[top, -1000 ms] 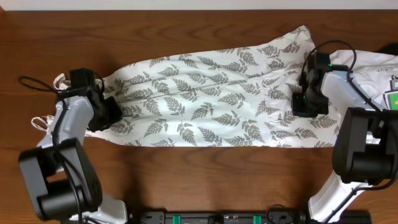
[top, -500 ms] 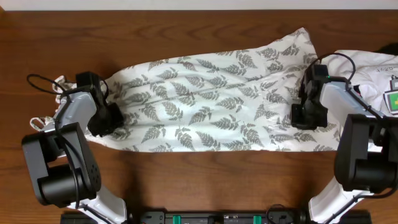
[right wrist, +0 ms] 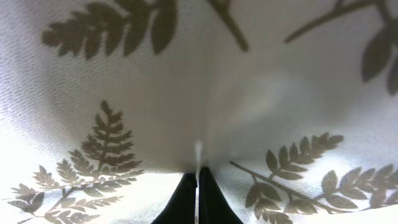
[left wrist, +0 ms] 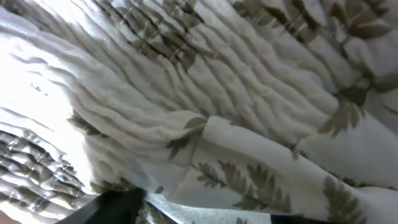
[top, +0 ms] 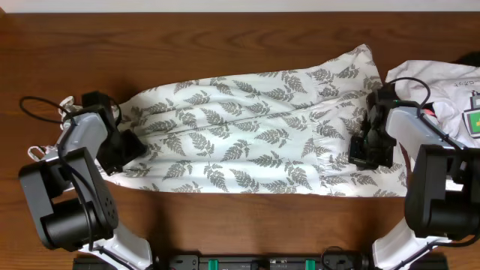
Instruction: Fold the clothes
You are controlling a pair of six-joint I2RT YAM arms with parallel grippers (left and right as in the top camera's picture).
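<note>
White thin fern-print fabric garment (top: 255, 142) lies stretched along the brown wooden table (top: 225, 45); my right gripper (right wrist: 198, 184) pinches its right end, my left gripper (top: 124, 147) looks spread, so release right too.

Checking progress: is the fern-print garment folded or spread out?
Spread out, not folded: the fern-print garment lies stretched full length across the table, wrinkled.

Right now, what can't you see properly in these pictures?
Overhead: fingertips of the left gripper and right gripper, hidden under their own wrists.
Overhead: the white garment with a printed graphic, cut off by the right edge; its tag, too small.
Left wrist: the fingers, cut by the bottom edge.
Both wrist views: outline of the fern-print garment, too close.
</note>
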